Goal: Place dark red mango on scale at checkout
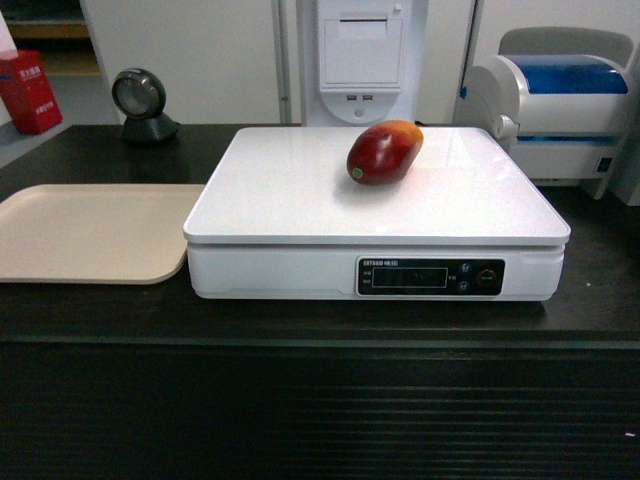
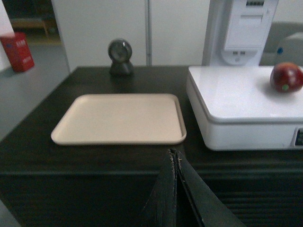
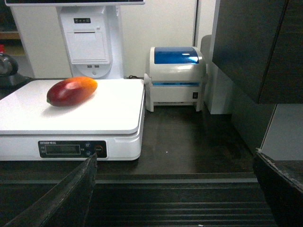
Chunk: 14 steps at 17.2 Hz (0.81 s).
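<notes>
While you look down from the head camera, the dark red mango (image 1: 384, 152) lies on its side on the scale (image 1: 300, 200), toward the back of the white platter and a little right of its middle, with nothing touching it. That is the spot you want: the fruit sits well in from every edge, so its full weight bears on the platter and it has no slope to roll down. The scale itself stands on the checkout worktop (image 1: 320, 320), with its display panel (image 1: 430, 276) facing you. Just beside it on the left sits the beige tray (image 1: 90, 230), bare. Behind on the right is the white-and-blue printer (image 1: 560, 100).

Your left hand (image 2: 176, 189) hangs low at the worktop's front edge, its fingers pressed together with nothing between them. Your right hand (image 3: 175, 194) is spread wide and carries nothing, its fingers (image 3: 61, 198) framing mostly the bare worktop right of the scale, well short of the fruit. By my reading the placing is done, and both hands sit clear so they add nothing to the reading.
</notes>
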### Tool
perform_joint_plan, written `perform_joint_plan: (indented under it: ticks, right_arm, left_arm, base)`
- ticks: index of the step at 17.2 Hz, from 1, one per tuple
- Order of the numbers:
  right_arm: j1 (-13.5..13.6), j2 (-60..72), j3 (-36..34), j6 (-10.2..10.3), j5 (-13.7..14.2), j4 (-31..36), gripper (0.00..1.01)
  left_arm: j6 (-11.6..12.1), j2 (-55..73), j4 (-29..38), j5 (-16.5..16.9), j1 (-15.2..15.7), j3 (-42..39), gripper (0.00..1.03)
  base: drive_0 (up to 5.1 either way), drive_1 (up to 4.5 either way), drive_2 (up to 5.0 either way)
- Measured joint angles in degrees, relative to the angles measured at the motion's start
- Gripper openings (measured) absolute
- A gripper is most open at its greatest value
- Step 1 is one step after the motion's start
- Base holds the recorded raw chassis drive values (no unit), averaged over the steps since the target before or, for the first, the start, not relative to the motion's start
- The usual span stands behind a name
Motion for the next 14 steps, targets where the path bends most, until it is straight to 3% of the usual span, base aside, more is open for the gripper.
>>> perform_joint_plan:
  ticks: [4,7,8,9,14]
  right_arm:
    - [0.00,0.00,0.00,0.02,-0.02,0.00,0.98]
    - [0.00,0.00,0.00,0.02,-0.02,0.00,0.98]
    - [0.00,0.00,0.00,0.02,-0.02,0.00,0.98]
    - [0.00,0.00,0.00,0.02,-0.02,0.00,0.98]
    - [0.00,0.00,0.00,0.02,-0.02,0.00,0.98]
  left_arm:
    - [0.00,-0.76,0.61,0.04,-0.04,0.00,0.02]
    - [0.02,-0.76,0.59,0.02,-0.04,0.00,0.37]
    - [0.02,-0.76,0.59,0.02,-0.04,0.00,0.72]
    - [0.04,-0.76,0.59,0.02,-0.04,0.00,0.97]
    - [0.04,-0.76,0.59,0.02,-0.04,0.00,0.98]
  base:
    - [0.0,0.00,0.0]
    - [0.0,0.00,0.0]
    - [0.0,0.00,0.0]
    - [0.0,0.00,0.0]
    - [0.0,0.00,0.0]
